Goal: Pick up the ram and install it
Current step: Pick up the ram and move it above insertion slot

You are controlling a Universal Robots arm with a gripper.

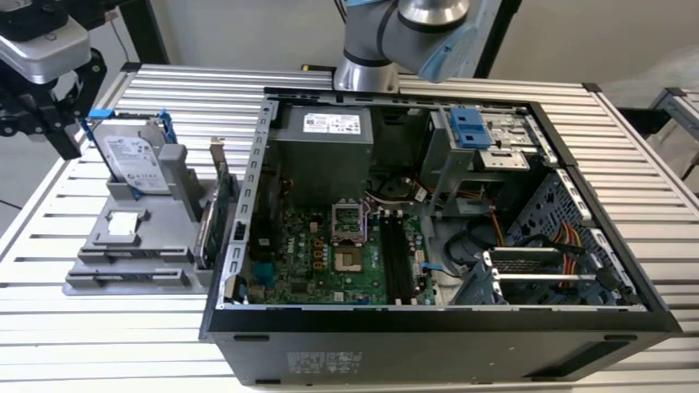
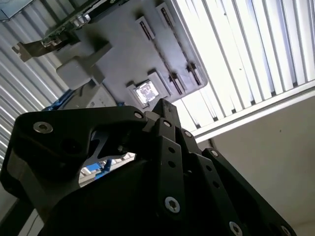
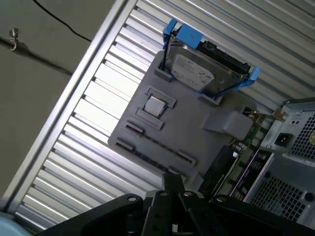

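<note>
Risks first, all judgement.
- What I take for the ram (image 1: 206, 233) stands on edge at the end of the grey holder (image 1: 153, 241), just beside the green expansion card (image 1: 226, 205) and near the side wall of the open computer case (image 1: 437, 352).
- There is little room there. A descent slightly off line could set a finger on the card or its bracket instead of the stick.
- A grip away from the stick's middle could let it tilt or twist in the jaws.
- The memory slots (image 1: 395, 258) lie deep in the case on the motherboard (image 1: 317, 254), with cables and a drive cage nearby. A tilted stick could jam at the slot mouth or load the board unevenly.
- The hard drive (image 1: 137, 160) in its blue frame sits at the holder's far end, close to the gripper. A sideways swing at low height could clip it.

Arm pose.
- The base column rises behind the case at the far edge of the slatted table (image 1: 110, 344), and the links leave the picture upward.
- The gripper (image 1: 42, 139) hangs at the exterior view's left, over the table edge and beside the hard drive, pointing down.
- Both wrist views look down on the holder from above, so the gripper seems well clear of it.
- The jaws are shut, with nothing between them.
- The ram is untouched, well apart from the jaws.
</note>
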